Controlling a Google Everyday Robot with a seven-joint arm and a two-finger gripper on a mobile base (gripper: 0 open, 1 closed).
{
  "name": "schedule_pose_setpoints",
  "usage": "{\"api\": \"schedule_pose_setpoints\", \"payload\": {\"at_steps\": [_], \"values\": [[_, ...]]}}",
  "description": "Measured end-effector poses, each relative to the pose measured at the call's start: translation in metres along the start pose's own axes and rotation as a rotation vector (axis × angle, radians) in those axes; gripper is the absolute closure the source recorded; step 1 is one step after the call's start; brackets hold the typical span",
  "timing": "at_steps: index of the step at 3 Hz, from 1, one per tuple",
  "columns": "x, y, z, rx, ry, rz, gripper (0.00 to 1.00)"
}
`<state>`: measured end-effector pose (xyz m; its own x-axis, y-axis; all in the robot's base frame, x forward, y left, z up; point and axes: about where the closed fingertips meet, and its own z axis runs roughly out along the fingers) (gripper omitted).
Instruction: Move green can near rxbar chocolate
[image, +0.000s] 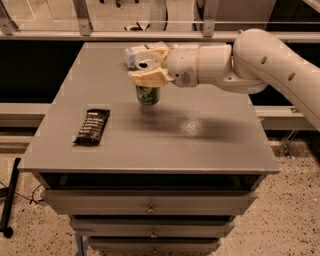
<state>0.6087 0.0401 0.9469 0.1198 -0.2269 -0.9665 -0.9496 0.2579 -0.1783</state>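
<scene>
The green can (147, 94) stands upright in the middle of the grey table (200, 142), towards the back. My gripper (150, 64) reaches in from the right and is shut on the can's top, one cream finger (150, 77) in front of it and one behind. The can's silver top shows between the fingers. The can's base is at or just above the table top; I cannot tell which. The rxbar chocolate (92, 126), a flat black wrapper with white text, lies at the front left, well apart from the can.
A clear plastic bottle with a white label (134, 55) lies on its side just behind the gripper. The white arm (260, 65) spans the back right of the table. Drawers (150, 205) sit below the front edge. A railing runs behind the table.
</scene>
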Motion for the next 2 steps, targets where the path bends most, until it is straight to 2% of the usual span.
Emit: {"api": "schedule_pose_setpoints", "payload": {"at_steps": [1, 2], "values": [[0.002, 0.010, 0.022, -0.026, 0.017, 0.003, 1.00], [0.013, 0.013, 0.038, -0.038, 0.008, 0.032, 1.00]]}}
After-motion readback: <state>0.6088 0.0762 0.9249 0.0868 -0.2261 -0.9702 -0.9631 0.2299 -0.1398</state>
